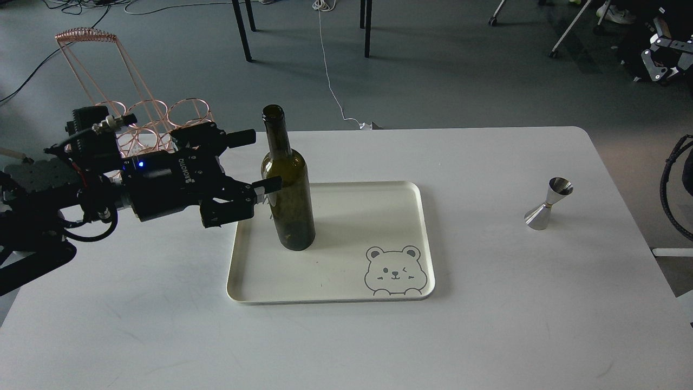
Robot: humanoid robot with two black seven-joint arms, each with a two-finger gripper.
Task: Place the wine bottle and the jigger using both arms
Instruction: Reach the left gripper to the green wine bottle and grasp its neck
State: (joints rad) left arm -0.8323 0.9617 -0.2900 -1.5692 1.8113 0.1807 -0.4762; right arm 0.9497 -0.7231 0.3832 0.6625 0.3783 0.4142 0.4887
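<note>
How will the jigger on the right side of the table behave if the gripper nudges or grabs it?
The jigger stands upright on a narrow waist and small base, so a side push probably tips it. Once on its side, its cone shape would likely roll in an arc. Its shiny steel looks slippery, so a grip at the waist seems safest.

Left arm [65, 200]: comes in from the left edge, reaching level toward the right.
Left gripper [261, 161]: fingers spread apart, one upper, one lower.
Right arm [677, 184]: only a cabled sliver shows at the right edge.
</note>
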